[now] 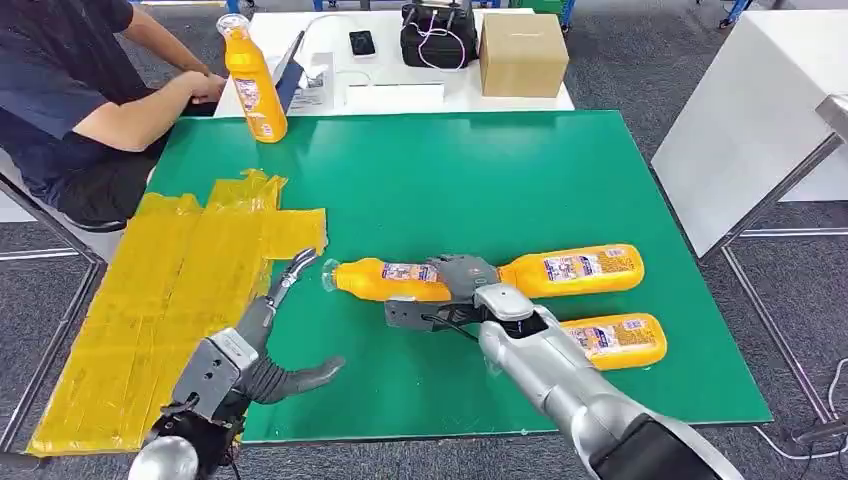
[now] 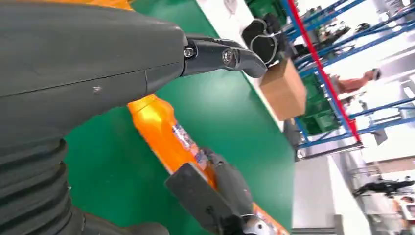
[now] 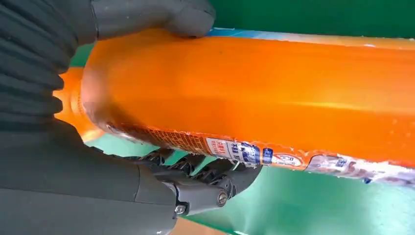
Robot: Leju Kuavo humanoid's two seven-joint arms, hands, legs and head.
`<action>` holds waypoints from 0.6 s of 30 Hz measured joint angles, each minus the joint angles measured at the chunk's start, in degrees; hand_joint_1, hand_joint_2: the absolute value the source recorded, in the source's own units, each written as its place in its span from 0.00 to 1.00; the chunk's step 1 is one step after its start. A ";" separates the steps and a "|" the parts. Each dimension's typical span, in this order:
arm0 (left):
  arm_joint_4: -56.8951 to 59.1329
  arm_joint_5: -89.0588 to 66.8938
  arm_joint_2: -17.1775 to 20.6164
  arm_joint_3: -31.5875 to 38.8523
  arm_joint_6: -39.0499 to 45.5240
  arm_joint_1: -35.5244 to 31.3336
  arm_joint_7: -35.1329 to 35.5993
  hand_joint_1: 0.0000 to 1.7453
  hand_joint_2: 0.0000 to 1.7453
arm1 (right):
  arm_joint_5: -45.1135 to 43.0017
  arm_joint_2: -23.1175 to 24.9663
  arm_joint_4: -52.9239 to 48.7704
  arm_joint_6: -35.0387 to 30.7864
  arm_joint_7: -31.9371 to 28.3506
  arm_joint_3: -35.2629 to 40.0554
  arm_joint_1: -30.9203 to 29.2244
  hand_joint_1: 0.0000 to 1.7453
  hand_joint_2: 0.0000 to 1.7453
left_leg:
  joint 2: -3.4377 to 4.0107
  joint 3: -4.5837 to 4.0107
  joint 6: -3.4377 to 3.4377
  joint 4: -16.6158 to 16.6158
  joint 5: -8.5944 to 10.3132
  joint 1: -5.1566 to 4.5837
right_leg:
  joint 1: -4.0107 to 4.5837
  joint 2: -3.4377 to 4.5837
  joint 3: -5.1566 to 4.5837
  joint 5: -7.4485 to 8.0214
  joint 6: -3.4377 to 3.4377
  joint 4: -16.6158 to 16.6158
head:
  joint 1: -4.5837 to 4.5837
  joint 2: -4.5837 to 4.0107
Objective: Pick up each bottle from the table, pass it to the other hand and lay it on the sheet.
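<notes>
Closest to me, the robot's right hand [image 1: 455, 290] is wrapped around an orange bottle [image 1: 385, 279], thumb on one side and dark fingers [image 3: 215, 178] curled under the other; the bottle points its clear cap toward the yellow sheet [image 1: 170, 300] and sits at or just above the green table mat [image 1: 480, 170], I can't tell which. The left hand [image 1: 265, 350] hovers beside it with fingers spread apart and nothing in them, one fingertip reaching close to the cap.

Just to the right of the right hand a second orange bottle [image 1: 575, 270] lies on its side, and a third [image 1: 615, 340] lies near the mat's front edge, beside the right forearm. A fourth bottle [image 1: 253, 80] stands upright at the mat's far left corner.

The yellow sheet, wrinkled and taped in strips, covers the left side of the table and overhangs it. Past the mat a white table [image 1: 400, 95] carries a cardboard box [image 1: 523, 53], a black bag [image 1: 438, 35], a phone [image 1: 362, 42] and some papers. A person in a dark shirt [image 1: 70, 100] sits at the far left, forearm resting on that white table. Grey carpet lies around, with another white table [image 1: 750, 130] on the right.
</notes>
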 measured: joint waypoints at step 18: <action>-0.26 16.83 -1.82 3.88 4.12 2.81 -4.06 0.00 0.00 | -7.72 -0.52 -5.51 -14.94 2.41 -4.36 6.03 1.00 1.00 | -0.09 0.08 0.00 -0.01 0.01 0.00 | 0.01 -0.02 0.19 0.01 0.01 0.02 | 0.02 0.00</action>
